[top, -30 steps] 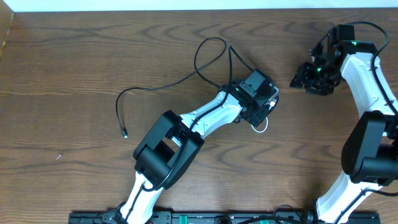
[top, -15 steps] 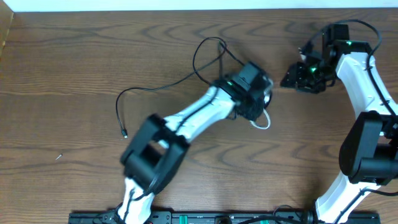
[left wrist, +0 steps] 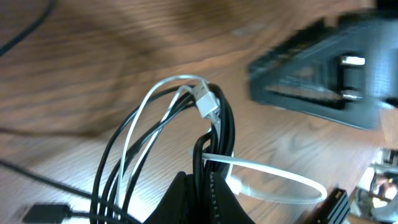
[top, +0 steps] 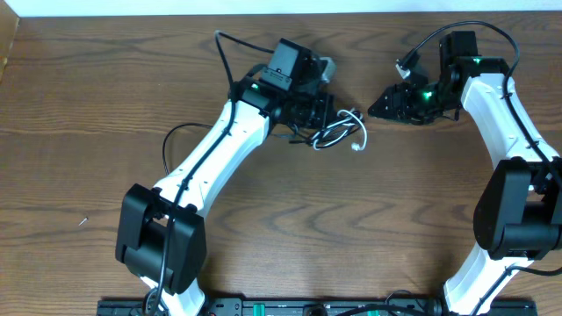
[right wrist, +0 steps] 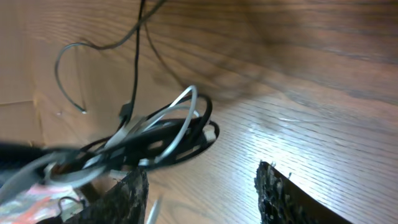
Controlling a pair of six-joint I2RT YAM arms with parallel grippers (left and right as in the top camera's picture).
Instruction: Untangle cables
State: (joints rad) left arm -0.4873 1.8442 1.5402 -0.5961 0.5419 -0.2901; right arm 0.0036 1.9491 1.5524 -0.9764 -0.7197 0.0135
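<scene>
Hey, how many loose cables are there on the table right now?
2. The black cable, pinched in the left tool, trails away leftward; the white cable loops through its coils at the tool. The tangle might hide another.

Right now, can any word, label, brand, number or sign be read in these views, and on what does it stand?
None can be read.
The cables, the white plug and the wooden table show no print.
The rail at the bottom edge of the overhead view is too small to tell.

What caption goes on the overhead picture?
Left jaws shut on the cable bundle; right jaws open, close beside it.
</scene>
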